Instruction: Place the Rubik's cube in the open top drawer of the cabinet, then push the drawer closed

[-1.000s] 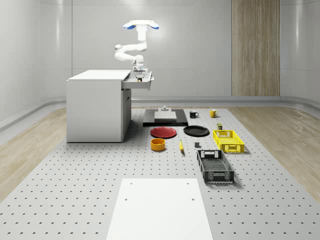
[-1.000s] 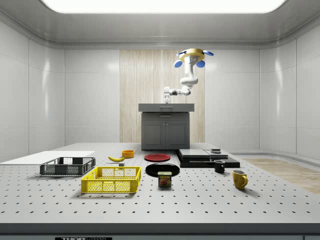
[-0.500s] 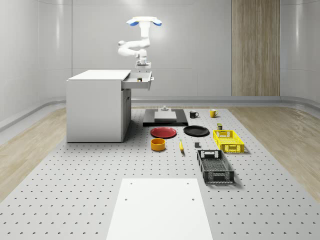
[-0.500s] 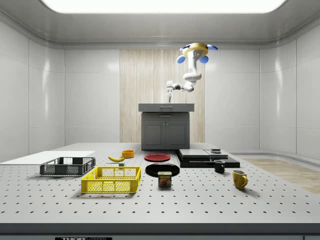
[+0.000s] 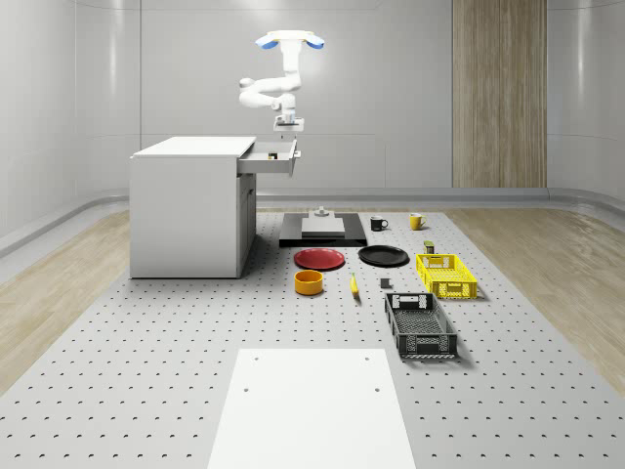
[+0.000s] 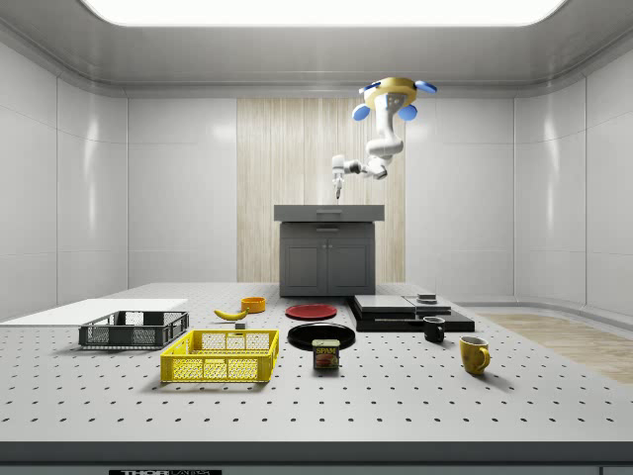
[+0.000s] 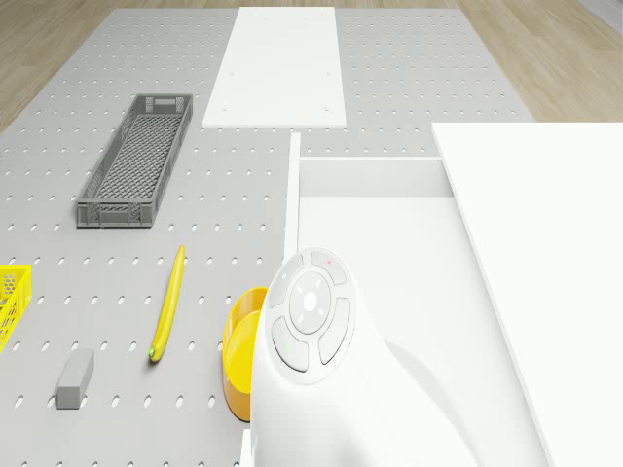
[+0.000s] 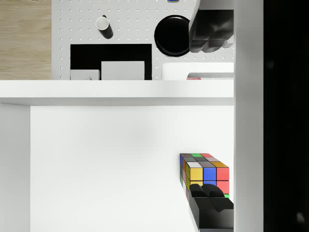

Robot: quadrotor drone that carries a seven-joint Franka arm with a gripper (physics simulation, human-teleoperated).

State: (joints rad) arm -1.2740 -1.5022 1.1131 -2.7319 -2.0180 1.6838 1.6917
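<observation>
Half done, you're good: Rubik's cube (image 8: 204,174) sits in open top drawer (image 8: 116,159) of cabinet (image 5: 186,210). Gripper (image 8: 212,118) open, holds nothing, above drawer. Drone (image 5: 290,40) hovers over drawer front. Left: push drawer shut.

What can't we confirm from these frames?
- Cube near corner: covered by a finger in the wrist view.
- Cube in the drawer: too small to make out in the whole-scene view.
- Drawer floor: the arm blocks part of it in the drone view.
- Orange bowl: half hidden behind the arm in the drone view.
</observation>
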